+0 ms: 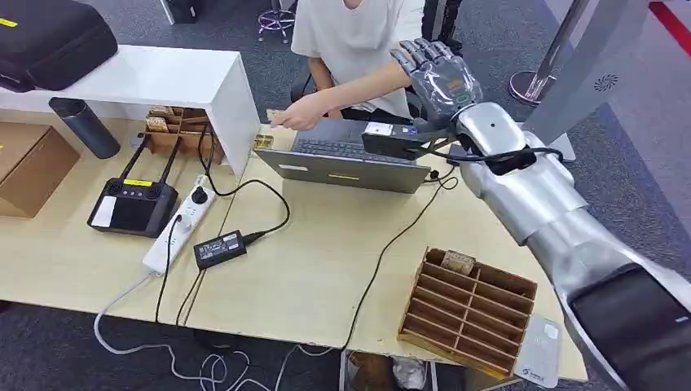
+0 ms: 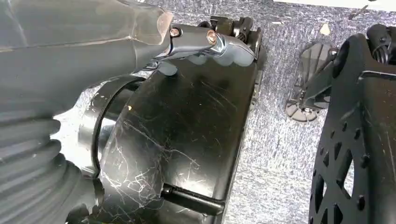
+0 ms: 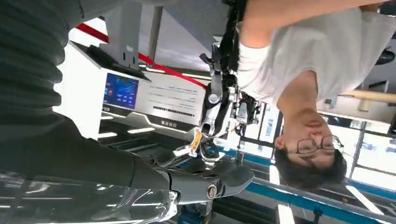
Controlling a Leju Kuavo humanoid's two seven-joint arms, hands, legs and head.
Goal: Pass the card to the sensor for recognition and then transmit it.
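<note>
Silver and raised, the robot's right arm reaches over the far side of the counter (image 1: pixel 326 269), ending in the right hand (image 1: pixel 436 75), which is lifted above the laptop (image 1: pixel 346 159) with its fingers (image 1: pixel 415 53) spread upward and nothing between them. In the right wrist view the thumb (image 3: pixel 219 179) sticks out free, with no card against it. A person in a white shirt sits behind the laptop; the person's hand (image 1: pixel 297 114) hovers at the counter's far edge and holds a small pale piece, probably the card (image 1: pixel 275 115), though it is too small to be sure. Just beside the right wrist, a dark flat device with a light label, the wrist camera, is held over the laptop's right end.

The left hand (image 2: pixel 205 44) appears in its wrist view hanging near the robot's dark body above grey carpet; its fingers curve gently and nothing lies in them, but how far they are closed I cannot tell.

Near the front right of the counter stands a cardboard divider box (image 1: pixel 464 305), with a grey card-like slab (image 1: pixel 542 354) just beside it at the edge. To the left lie a black remote controller (image 1: pixel 134 204), a white power strip (image 1: pixel 179 224) and a black power adapter (image 1: pixel 220 247).
</note>
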